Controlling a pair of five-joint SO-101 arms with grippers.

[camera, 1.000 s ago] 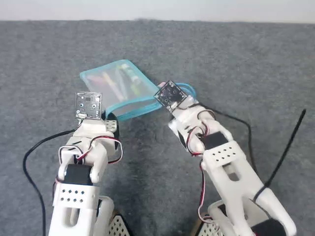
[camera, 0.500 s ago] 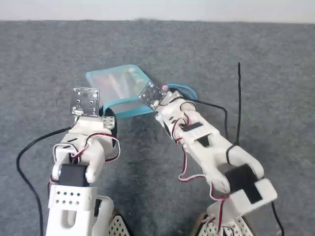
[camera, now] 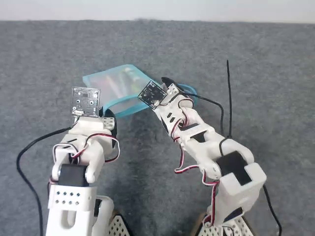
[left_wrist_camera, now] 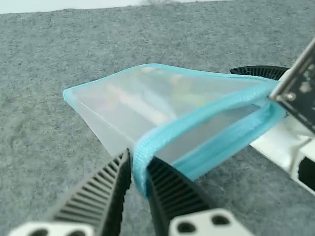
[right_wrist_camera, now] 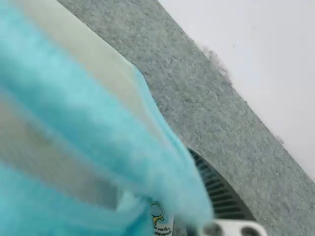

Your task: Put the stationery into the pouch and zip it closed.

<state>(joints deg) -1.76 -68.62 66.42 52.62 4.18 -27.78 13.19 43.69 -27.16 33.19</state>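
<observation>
The translucent pouch point(camera: 115, 83) with cyan trim lies on the grey carpet between both arms. Coloured stationery point(camera: 123, 77) shows faintly through its wall. My left gripper point(camera: 109, 118) is at the pouch's near corner. In the left wrist view it point(left_wrist_camera: 139, 179) is shut on the cyan zipper edge, with the pouch point(left_wrist_camera: 147, 103) raised beyond it. My right gripper point(camera: 166, 86) is at the pouch's opposite end, beside a cyan loop point(camera: 190, 90). In the right wrist view the cyan edge of the pouch point(right_wrist_camera: 74, 123) runs down beside one black finger point(right_wrist_camera: 216, 189), not yet clamped.
Grey carpet point(camera: 256, 59) covers the whole table up to a white wall at the back. A thin black cable point(camera: 229, 98) stands up to the right of the right arm, and another cable point(camera: 24, 162) loops left of the left arm.
The right arm has swung left and extended, its wrist sliding along the pouch's edge toward the left gripper. The pouch has shifted slightly. The left gripper has kept its hold.
</observation>
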